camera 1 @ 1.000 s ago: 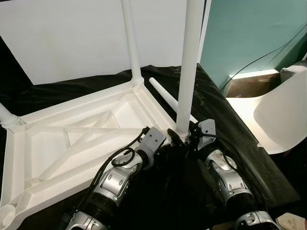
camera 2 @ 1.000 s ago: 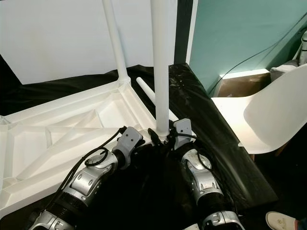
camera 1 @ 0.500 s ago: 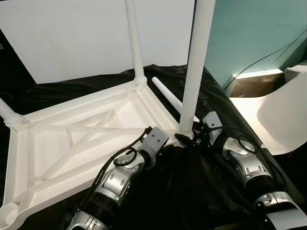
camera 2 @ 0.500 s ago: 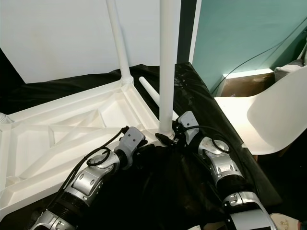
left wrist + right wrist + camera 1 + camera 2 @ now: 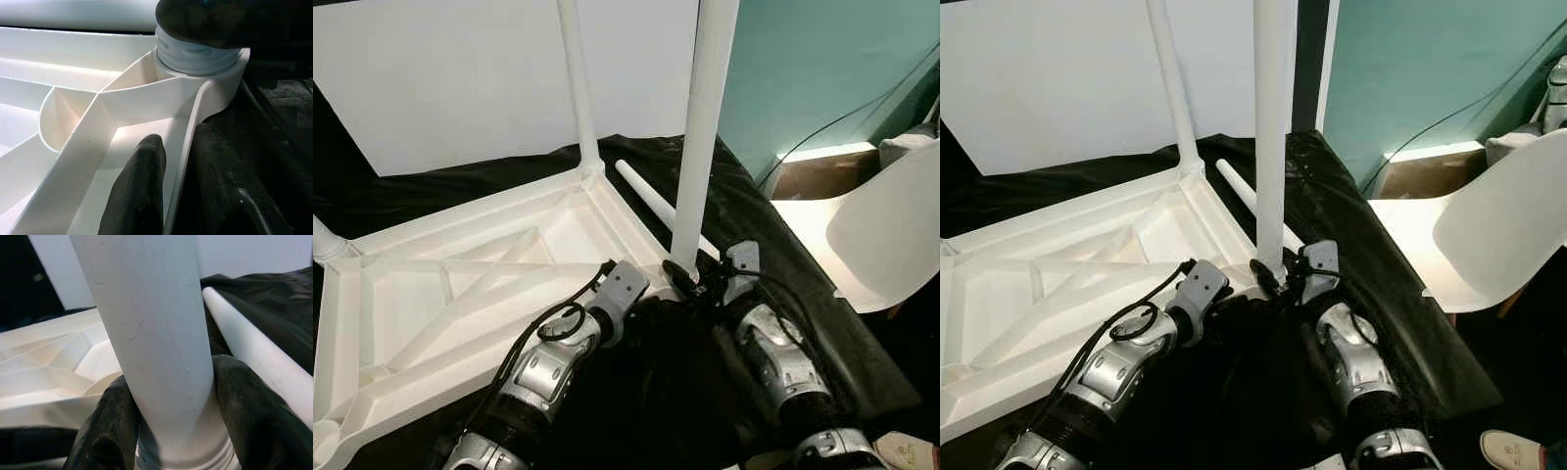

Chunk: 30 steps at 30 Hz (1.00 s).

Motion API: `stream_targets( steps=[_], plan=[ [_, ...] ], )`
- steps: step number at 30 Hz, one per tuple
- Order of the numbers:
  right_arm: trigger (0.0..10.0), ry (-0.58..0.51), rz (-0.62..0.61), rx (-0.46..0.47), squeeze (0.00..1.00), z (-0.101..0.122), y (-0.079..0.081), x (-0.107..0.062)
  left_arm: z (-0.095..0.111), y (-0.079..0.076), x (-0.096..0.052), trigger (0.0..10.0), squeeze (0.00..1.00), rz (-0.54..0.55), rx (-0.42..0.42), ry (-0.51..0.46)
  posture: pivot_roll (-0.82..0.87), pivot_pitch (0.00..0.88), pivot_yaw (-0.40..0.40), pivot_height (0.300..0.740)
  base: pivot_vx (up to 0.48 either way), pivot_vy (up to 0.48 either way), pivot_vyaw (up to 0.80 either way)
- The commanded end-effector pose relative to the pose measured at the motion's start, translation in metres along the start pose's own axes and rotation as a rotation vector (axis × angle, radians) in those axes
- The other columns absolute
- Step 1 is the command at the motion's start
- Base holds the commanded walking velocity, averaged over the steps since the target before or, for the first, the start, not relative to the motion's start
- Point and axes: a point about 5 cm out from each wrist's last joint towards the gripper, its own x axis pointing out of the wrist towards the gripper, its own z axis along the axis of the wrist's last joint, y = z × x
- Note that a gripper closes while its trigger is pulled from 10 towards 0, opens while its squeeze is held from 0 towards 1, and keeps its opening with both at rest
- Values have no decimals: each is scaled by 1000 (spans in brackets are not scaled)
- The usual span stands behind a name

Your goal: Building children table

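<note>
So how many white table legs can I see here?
4: one held upright at the near corner by the right claw, one standing at the far corner, one stub at the left edge, one lying loose on the black cloth.

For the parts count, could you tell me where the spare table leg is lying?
The loose leg lies on the black cloth, just right of the upturned tabletop, behind the upright leg held by the right gripper.

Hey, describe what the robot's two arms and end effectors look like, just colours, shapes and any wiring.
Both arms are silver metal with rounded, segmented joints and black ribbed sections nearer the body. Black cables loop along the left arm and the right arm. A grey boxy housing sits at each wrist. Each end effector has two long, rounded black fingers, matte and slightly scuffed. No markings are legible.
</note>
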Motion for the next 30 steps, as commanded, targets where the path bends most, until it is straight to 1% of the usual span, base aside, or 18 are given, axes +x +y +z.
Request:
stream_targets(
  steps=[1,2,5,6,10,11,12,15,16,17,18,19,22,23,25,30],
  plan=[
    [0,10,-4,55,0,-6,13,4,-39,-19,1,10000,0,-126,-76,172,81,0,25,740,0,0,0],
    [0,6,-30,51,0,-5,11,5,-39,-19,1,10000,0,-127,-75,173,81,0,25,740,0,0,0],
    [0,5,-48,48,0,-4,10,6,-39,-18,1,10000,0,-128,-73,174,81,0,25,740,0,0,0],
    [10000,8,-51,38,0,-2,9,9,-39,-18,0,10000,0,-127,-72,174,81,0,25,740,0,0,0],
    [10000,10,-29,10,0,3,4,11,-39,-18,0,10000,0,-127,-72,174,77,0,29,740,0,0,0],
    [10000,5,-20,0,86,6,0,11,-39,-17,0,10000,0,-126,-73,174,77,0,29,740,0,0,0],
    [10000,1,-13,-3,1000,8,-4,11,-39,-17,0,10000,0,-125,-74,173,73,0,30,740,0,0,0],
    [10000,-2,0,-18,1000,11,-8,10,-39,-17,0,10000,0,-125,-76,173,73,0,30,740,0,0,0],
    [10000,3,12,-51,1000,13,-13,11,-39,-17,1,10000,0,-123,-77,172,70,0,33,740,0,0,0],
    [10000,3,12,-51,1000,13,-13,11,-39,-17,1,10000,0,-123,-77,172,70,0,33,740,0,0,0],
    [10000,9,40,-90,0,16,-16,11,-39,-16,1,10000,0,-123,-77,172,69,0,35,740,0,0,0],
    [10000,9,40,-90,0,16,-16,11,-39,-16,1,10000,0,-123,-77,172,69,0,35,740,0,0,0],
    [10000,35,144,-167,0,18,-18,8,-39,-16,1,10000,0,-124,-75,172,66,0,37,740,0,0,0],
    [10000,35,144,-167,0,18,-18,8,-39,-16,1,10000,0,-124,-75,172,66,0,37,740,0,0,0],
    [10000,51,199,-198,0,18,-18,6,-39,-16,1,10000,0,-125,-71,172,65,0,38,740,0,0,0],
    [10000,63,226,-214,0,18,-19,5,-38,-15,2,10000,0,-125,-68,170,64,0,36,740,0,0,0]
  ],
)
